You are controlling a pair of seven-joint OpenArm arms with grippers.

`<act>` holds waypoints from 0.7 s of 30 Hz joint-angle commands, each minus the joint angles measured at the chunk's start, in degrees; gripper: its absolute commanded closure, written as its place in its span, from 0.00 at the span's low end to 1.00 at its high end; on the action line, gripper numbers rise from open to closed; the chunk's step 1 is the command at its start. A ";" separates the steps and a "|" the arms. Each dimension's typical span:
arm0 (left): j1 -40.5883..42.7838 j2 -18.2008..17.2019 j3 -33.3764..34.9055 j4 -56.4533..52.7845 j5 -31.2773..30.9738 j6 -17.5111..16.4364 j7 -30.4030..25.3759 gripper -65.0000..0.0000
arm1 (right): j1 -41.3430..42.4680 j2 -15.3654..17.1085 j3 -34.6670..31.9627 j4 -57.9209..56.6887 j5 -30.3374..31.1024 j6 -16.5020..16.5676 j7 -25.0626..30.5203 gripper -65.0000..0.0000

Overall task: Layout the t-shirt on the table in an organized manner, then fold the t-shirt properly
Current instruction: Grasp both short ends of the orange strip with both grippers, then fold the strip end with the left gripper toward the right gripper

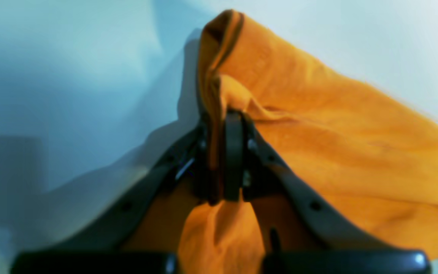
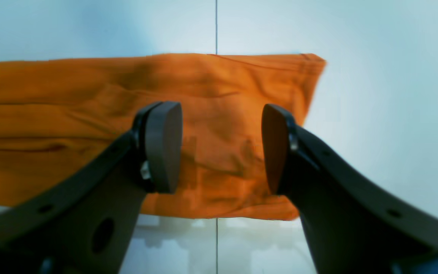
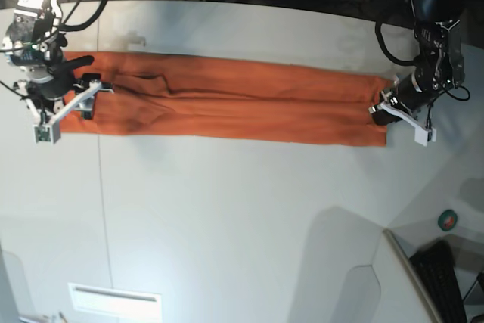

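The orange t-shirt [image 3: 227, 100] lies folded into a long narrow band across the far half of the white table [image 3: 227, 209]. My left gripper [image 3: 386, 104] is at the band's right end and is shut on a bunched edge of the t-shirt [image 1: 337, 133]; in the left wrist view the gripper [image 1: 222, 125] pinches the cloth and lifts it slightly. My right gripper [image 3: 79, 92] is over the band's left end. In the right wrist view it [image 2: 222, 148] is open and empty, with the t-shirt [image 2: 70, 114] lying flat beneath it.
A thin dark seam [image 2: 216, 26] runs across the table under the shirt. The table's curved edge is at the right, with a keyboard [image 3: 446, 277] and a round green object [image 3: 448, 220] beyond it. Cables lie behind the far edge.
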 commanded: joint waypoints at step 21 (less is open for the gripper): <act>14.78 6.16 7.20 41.53 15.10 6.37 7.32 1.00 | 0.62 0.37 -0.06 1.02 0.12 0.19 1.11 0.51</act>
